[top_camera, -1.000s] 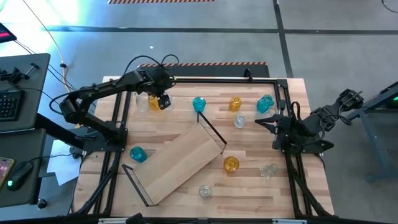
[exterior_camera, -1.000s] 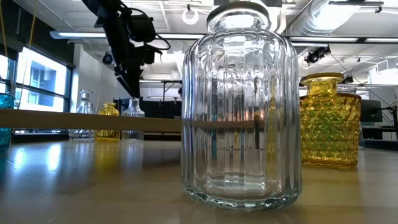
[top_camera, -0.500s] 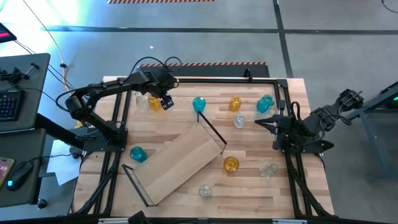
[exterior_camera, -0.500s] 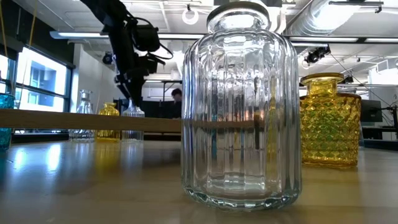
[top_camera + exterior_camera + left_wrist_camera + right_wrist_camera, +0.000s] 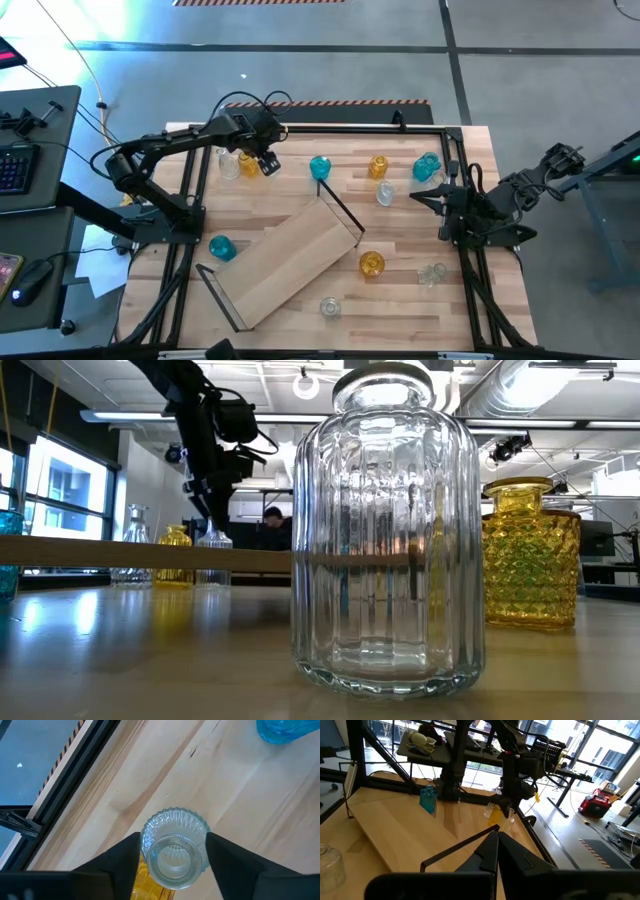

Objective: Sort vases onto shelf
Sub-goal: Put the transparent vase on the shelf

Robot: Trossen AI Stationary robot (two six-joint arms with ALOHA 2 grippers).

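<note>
While the left claw (image 5: 172,857) stands over the far-left corner of the tabletop (image 5: 420,300), we list its fingers as set to either side of a ribbed clear vase (image 5: 174,851), still parted and not yet pressing the glass; we judge the straddle is meant for a pinch at the neck, so the vase can be lifted upright. Touching that vase on one side is an amber vase (image 5: 150,882), and another clear vase (image 5: 228,165) stands just beside the pair, so the claw has little room and could knock a neighbour. We note the right claw (image 5: 420,195) clenched on nothing, resting near the right edge of the tabletop, its arm waiting. Shelf (image 5: 290,262): a light board lying slantwise across the middle of the tabletop, black wire frames at both ends, holding no vases; every vase we can find is still on the tabletop around it. Teal vases: one (image 5: 320,167) beyond the shelf's far end, one (image 5: 427,166) near the right claw, one (image 5: 221,247) left of the shelf. Amber vases: one (image 5: 378,165) at the far side, one (image 5: 371,264) right of the shelf. Clear vases: one (image 5: 385,194) near the middle, one (image 5: 432,272) at the right, one (image 5: 330,308) near the front edge. All vases look empty. We judge the sorting hardly begun.
</note>
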